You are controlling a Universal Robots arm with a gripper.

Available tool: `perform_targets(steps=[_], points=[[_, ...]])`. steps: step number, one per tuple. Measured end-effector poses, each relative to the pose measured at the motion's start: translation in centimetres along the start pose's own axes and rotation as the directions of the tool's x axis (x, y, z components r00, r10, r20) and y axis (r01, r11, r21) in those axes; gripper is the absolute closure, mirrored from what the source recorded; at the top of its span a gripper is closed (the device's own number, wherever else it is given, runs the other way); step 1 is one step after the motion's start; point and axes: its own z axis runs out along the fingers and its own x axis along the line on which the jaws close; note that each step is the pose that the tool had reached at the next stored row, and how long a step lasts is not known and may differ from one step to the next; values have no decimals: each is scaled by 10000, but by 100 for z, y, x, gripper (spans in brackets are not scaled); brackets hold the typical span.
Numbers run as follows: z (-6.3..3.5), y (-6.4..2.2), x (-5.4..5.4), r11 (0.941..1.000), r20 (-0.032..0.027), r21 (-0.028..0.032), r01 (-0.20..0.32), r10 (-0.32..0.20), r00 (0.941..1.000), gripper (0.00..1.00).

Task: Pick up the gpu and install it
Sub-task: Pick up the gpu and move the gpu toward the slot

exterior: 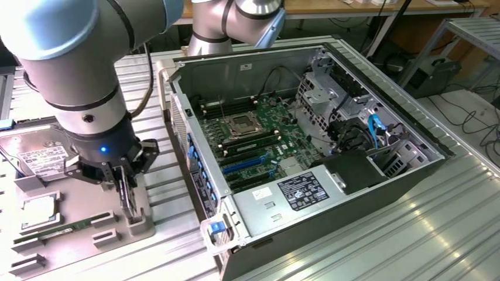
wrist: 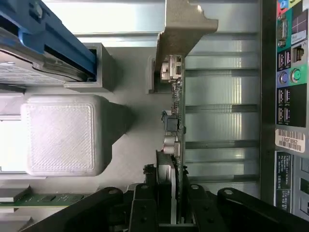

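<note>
One gripper (exterior: 123, 178) is clamped on the gpu (exterior: 126, 200), which stands on edge in a grey parts tray (exterior: 82, 202) just beside the open computer case (exterior: 352, 211), on the exterior view's left. The case's wall rises between the gpu and the motherboard (exterior: 258, 134). Farther from the case lie a hard drive (exterior: 39, 155) and a green memory stick (exterior: 67, 228). Everything sits on a ribbed metal table (exterior: 437, 234)
</note>
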Motion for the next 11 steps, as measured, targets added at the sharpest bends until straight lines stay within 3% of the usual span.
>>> perform_targets(steps=[1,5,8,9,10,11], points=[[-172,4,-4,10000,0,0,0,0,10000,72],[-391,10,-8,10000,1,0,0,0,10000,72],[-794,20,-16,10000,1,-1,0,0,10000,72],[-841,21,-18,10000,-23,-2,0,0,10000,72],[-871,24,-19,10000,-186,4,9,-9,9998,72],[-990,29,-21,10000,-183,1,9,-9,9998,72]])
